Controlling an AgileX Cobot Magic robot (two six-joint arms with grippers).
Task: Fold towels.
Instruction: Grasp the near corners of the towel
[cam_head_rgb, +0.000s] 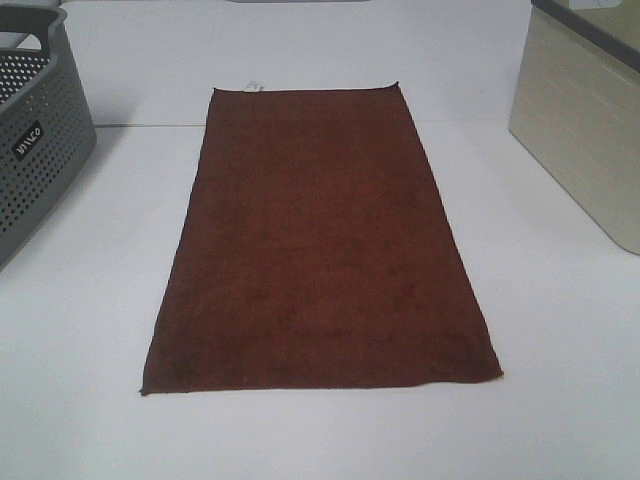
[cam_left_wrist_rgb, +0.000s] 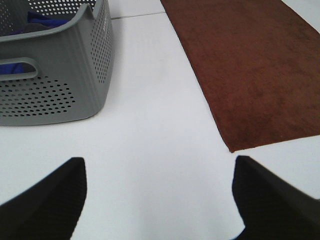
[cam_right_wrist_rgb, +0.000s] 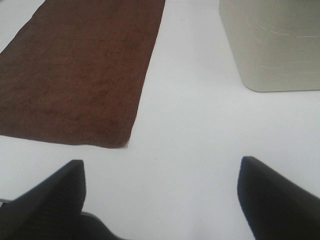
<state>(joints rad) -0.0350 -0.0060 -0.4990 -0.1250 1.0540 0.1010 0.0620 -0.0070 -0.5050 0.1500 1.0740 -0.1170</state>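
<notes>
A dark reddish-brown towel lies flat and fully spread on the white table, long side running away from me, with a small white tag at its far short edge. It also shows in the left wrist view and the right wrist view. My left gripper is open and empty, above bare table short of the towel's near left corner. My right gripper is open and empty, above bare table short of the near right corner. Neither gripper shows in the high view.
A grey perforated basket stands at the far left; in the left wrist view it holds blue cloth. A beige bin stands at the far right, also in the right wrist view. White table surrounds the towel.
</notes>
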